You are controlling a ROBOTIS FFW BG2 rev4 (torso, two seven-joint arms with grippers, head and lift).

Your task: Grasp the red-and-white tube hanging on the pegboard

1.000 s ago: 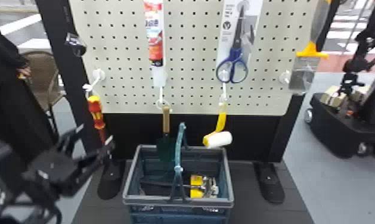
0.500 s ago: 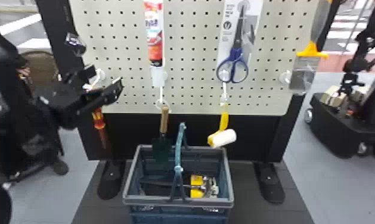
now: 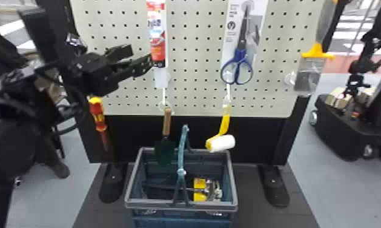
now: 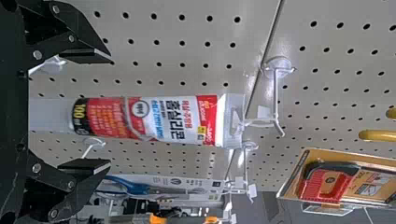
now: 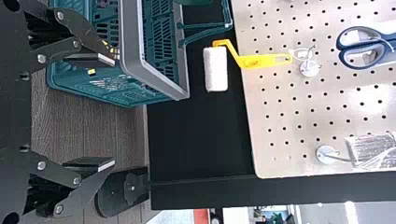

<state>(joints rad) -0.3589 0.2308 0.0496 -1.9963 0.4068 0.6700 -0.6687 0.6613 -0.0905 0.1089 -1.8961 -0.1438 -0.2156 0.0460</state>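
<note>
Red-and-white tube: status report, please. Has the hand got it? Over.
Left hand open, right beside the tube, no grip yet. Right hand open, facing the basket. Tube hanging on pegboard. Nothing in between.

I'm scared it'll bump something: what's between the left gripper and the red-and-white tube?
Nothing. In the left wrist view, only bare pegboard shows between the open left gripper and the red-and-white tube.

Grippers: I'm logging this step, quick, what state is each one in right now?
Left gripper: open, lined up on the red-and-white tube, not gripping it.
Right gripper: open, holding nothing.
</note>
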